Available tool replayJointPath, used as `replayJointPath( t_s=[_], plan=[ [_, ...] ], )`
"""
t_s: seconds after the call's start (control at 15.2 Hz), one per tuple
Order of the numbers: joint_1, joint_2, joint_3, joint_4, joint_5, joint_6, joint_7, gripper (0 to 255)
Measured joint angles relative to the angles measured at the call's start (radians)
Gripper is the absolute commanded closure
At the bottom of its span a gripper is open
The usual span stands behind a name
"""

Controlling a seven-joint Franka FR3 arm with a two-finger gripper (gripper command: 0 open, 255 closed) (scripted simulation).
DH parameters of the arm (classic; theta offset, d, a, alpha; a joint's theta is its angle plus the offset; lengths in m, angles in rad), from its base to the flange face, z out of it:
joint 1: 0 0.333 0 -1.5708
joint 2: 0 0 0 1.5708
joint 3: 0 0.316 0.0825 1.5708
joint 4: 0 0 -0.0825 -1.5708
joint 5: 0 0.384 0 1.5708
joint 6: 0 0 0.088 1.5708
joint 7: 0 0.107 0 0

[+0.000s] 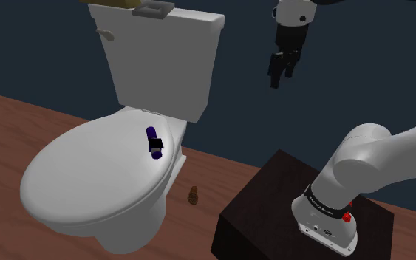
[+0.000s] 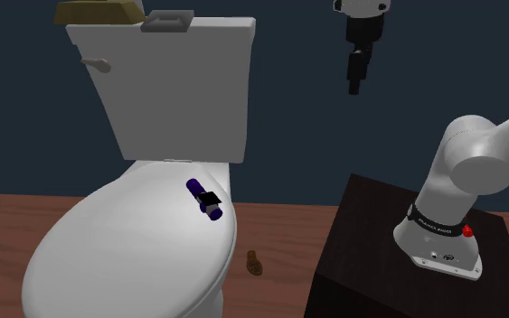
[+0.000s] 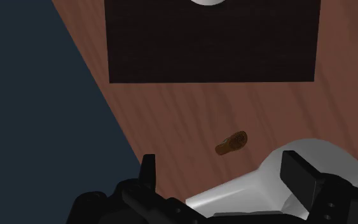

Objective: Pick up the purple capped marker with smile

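Stand first: dark brown box (image 1: 261, 203) is seen at the shoulder view's lower right, set on a reddish wood-grain floor (image 1: 21, 118), with the white arm (image 1: 376, 159) mounted on top. A small brown lump (image 1: 193, 195) is seen on the floor between the stand and a white toilet (image 1: 88, 214); in the wrist view the same lump (image 3: 231, 142) is seen on the floor below the hand.

The toilet's lid (image 1: 80, 177) is shut. The dark purple marker with a black band round its middle (image 1: 154, 142) is laid flat on the lid's rear part, near the hinge, toward the shoulder view's right edge of the lid. It is touched by nothing but the lid. No smile mark can be made out.

Behind the lid, the white tank (image 1: 162, 59) is set against a dark blue wall (image 1: 36, 52). A flat grey box (image 1: 153, 9) and a tan object (image 1: 121, 4) are placed on the tank's top.

The all-black hand (image 1: 280, 77) is held high in front of the wall, to the shoulder view's right of the tank, well apart from the marker, pointing down. Its fingers (image 3: 301, 175) are spread apart with nothing gripped.
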Motion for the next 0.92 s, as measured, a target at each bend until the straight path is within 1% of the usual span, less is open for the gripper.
replayJointPath(
  t_s=[0.13,0.33,0.66,0.92],
  plan=[
    [0.001,0.008,0.007,-0.005,0.008,0.011,0.011,0],
    [0.008,0.063,0.042,-0.011,0.046,0.066,0.07,0],
    [0.019,0.193,0.111,0.009,0.11,0.169,0.182,0],
    [0.023,0.311,0.157,0.03,0.144,0.263,0.261,0]
  ],
)
